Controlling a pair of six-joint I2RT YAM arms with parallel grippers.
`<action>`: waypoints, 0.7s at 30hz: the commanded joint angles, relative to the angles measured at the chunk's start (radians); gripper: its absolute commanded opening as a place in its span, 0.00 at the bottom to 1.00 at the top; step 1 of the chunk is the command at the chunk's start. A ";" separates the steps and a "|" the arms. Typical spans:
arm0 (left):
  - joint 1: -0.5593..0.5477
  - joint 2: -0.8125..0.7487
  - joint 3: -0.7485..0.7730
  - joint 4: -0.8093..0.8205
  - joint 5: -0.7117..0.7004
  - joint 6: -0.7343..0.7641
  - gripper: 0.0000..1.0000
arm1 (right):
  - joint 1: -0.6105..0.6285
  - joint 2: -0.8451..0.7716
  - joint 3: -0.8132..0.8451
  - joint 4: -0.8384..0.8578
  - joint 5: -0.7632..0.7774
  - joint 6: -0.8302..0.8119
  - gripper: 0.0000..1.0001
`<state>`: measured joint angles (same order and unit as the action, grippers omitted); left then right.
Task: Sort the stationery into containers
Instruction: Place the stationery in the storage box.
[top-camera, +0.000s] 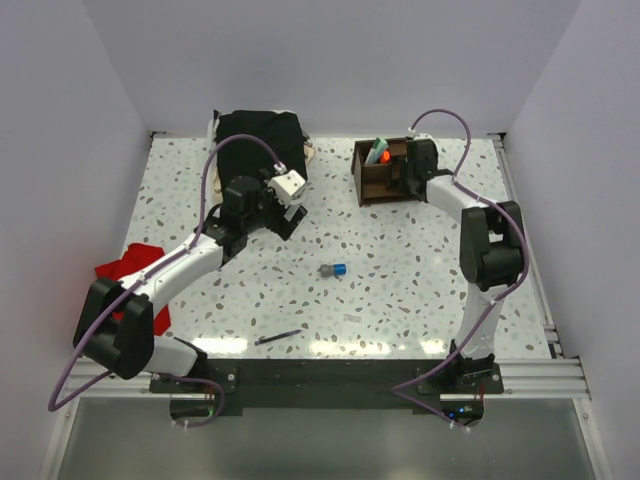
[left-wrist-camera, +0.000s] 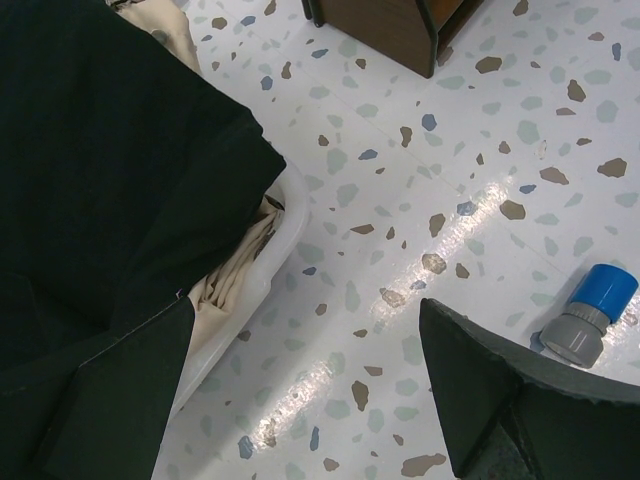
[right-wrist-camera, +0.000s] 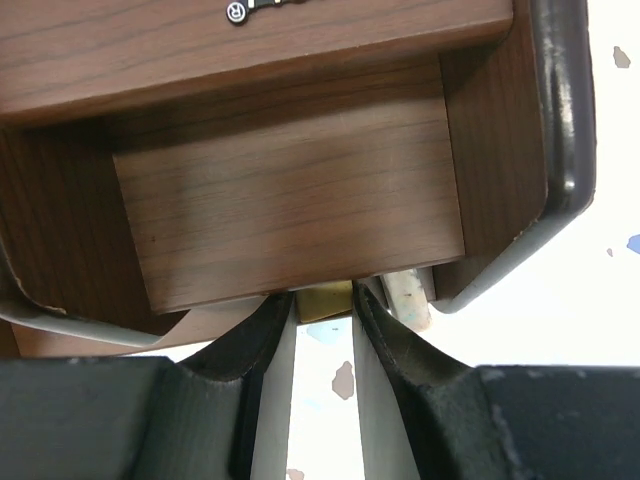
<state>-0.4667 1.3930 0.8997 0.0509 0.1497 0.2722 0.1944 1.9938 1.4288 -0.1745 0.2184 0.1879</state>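
Note:
The dark brown wooden organiser (top-camera: 380, 178) stands at the back right, and an orange-capped marker (top-camera: 378, 152) and a pale green pen stand in its rear compartment. My right gripper (top-camera: 410, 175) is at its right side. In the right wrist view it (right-wrist-camera: 325, 310) is shut on a tan eraser (right-wrist-camera: 326, 300) against the lower edge of an open compartment (right-wrist-camera: 290, 210). My left gripper (top-camera: 283, 212) is open and empty over the table beside the black cloth (top-camera: 258, 140). The blue-grey sharpener (top-camera: 334, 270) lies mid-table, and in the left wrist view it (left-wrist-camera: 590, 315) is beyond the right finger (left-wrist-camera: 490, 390). A black pen (top-camera: 278, 338) lies near the front edge.
A red cloth (top-camera: 125, 268) lies at the left under the left arm. The black cloth covers a white tray with beige fabric (left-wrist-camera: 245, 265). A pale worn object (right-wrist-camera: 408, 295) sits just right of the eraser. White walls enclose the table.

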 joint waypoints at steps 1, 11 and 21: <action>0.002 0.003 0.042 0.041 0.016 -0.011 1.00 | -0.001 0.005 0.050 0.049 0.018 0.018 0.15; 0.003 -0.002 0.044 0.044 0.022 -0.011 1.00 | 0.000 -0.027 0.021 0.036 0.018 0.018 0.34; 0.003 -0.012 0.041 0.041 0.031 -0.013 1.00 | 0.000 -0.053 -0.002 0.032 0.026 0.016 0.58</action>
<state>-0.4667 1.3930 0.9062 0.0509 0.1585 0.2722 0.1959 1.9980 1.4311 -0.1722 0.2188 0.1936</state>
